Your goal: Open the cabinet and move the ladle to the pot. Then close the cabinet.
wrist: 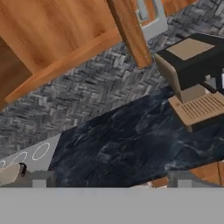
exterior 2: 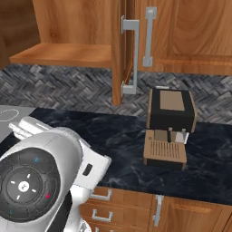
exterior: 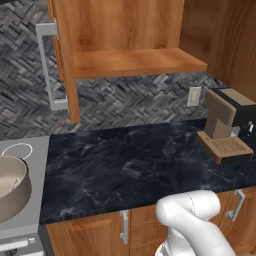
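While my jaws [wrist: 111,181] stand wide apart and hold nothing, their two tips rising at the bottom of the hand view over the dark marbled counter [exterior: 130,165], the cabinet [exterior: 120,35] above it hangs open; both of its doors are swung out, the left door [exterior: 64,60] edge-on toward me in the left base view with its long silver bar handle [exterior: 47,65] on the outer face, the right door [exterior 2: 118,50] edge-on in the right base view with its own bar handle [exterior 2: 131,54]; the wooden shelf [exterior: 135,61] inside lies bare across what I can see of it; I cannot make out the ladle in any view; the pot [exterior: 11,187] sits at the far left on the grey stove top [exterior: 22,150], just beside the counter's left edge, its paler inside turned toward me; a coffee machine [exterior 2: 170,124] in black and tan stands on the counter to the right, below the right door and well apart from the pot; a white wall socket [exterior: 194,96] sits on the herringbone tile behind it; my jaws hover back in front of the counter, touching neither pot nor machine.
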